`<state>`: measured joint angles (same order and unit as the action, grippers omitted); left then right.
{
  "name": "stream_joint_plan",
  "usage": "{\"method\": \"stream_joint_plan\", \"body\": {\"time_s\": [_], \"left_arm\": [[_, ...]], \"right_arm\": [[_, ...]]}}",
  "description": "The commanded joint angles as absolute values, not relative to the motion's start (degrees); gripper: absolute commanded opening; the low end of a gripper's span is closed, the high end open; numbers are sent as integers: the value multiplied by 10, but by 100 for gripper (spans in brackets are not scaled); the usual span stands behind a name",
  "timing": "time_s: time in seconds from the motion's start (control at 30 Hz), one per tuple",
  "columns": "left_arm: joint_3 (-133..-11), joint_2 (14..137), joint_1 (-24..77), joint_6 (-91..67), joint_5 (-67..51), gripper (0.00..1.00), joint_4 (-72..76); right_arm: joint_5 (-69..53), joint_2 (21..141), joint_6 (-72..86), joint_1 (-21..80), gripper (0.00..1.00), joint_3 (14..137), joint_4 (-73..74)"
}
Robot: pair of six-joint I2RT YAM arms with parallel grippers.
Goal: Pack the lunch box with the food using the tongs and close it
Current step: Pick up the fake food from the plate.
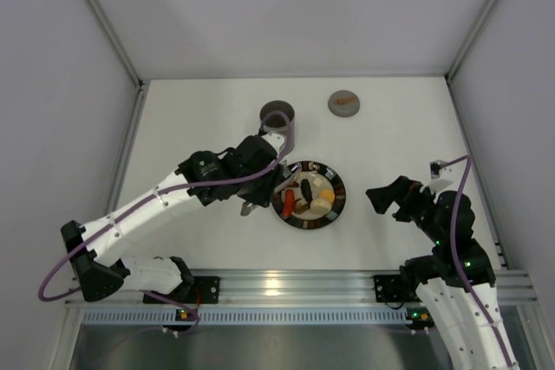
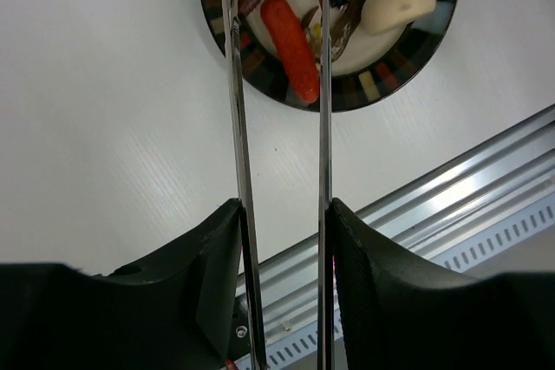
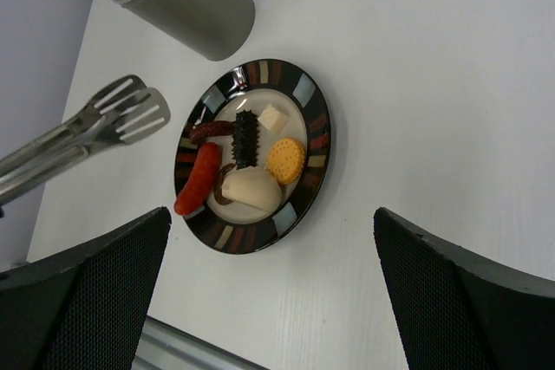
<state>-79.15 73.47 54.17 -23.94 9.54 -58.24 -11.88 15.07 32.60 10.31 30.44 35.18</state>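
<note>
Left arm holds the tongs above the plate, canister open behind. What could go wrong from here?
1. The red sausage-shaped piece lies roughly parallel to the long silver metal tongs; pinched, it may roll out.
2. The tall dark-grey canister stands close beside the left gripper; a swing might topple it.

Lab rig: white enclosure walls (image 1: pixel 52 58), aluminium mounting rail (image 1: pixel 286 285).
</note>
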Motion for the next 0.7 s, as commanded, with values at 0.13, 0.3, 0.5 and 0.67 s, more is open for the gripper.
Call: {"method": "stream_joint_plan", "body": {"time_s": [0.13,0.3,0.5,0.67], "left_arm": [[-730,729,549,-258,139,49,-570],[-715,734,549,-251,147,51,-550],[-714,752,548,-245,143,51,-544],[-713,763,549,-240,133,51,-535]], "right_arm": [[-123,142,328,97,99,303,336],[-123,138,328,97,99,301,337],[-123,135,327,97,100,300,340],[-121,134,327,97,100,299,343]]}}
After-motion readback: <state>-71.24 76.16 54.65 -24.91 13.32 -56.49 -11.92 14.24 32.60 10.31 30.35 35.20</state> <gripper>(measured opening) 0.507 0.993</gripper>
